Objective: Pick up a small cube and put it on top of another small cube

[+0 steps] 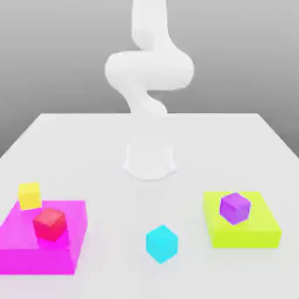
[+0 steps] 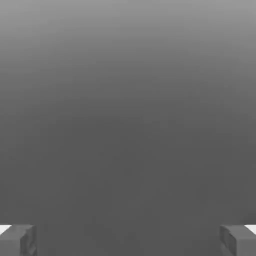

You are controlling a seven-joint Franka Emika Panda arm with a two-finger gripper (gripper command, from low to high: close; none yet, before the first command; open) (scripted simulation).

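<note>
Cyan cube [image 1: 162, 244] seen resting on white tabletop [image 1: 105, 146], nearer the camera than arm base [image 1: 149, 162], between magenta block [image 1: 41, 257] at the ext. view's left and yellow-green block [image 1: 244, 238] at its right, touching neither. Purple cube [image 1: 235, 208] is borne on the yellow-green block; red cube [image 1: 50, 224] is borne on the magenta one, w/ yellow cube [image 1: 30, 196] near the red cube, toward the block's far side. Gripper [image 2: 128, 241] seen in hand view, fingers spread wide, i.e. released, w/ nothing held betw. them.
</note>
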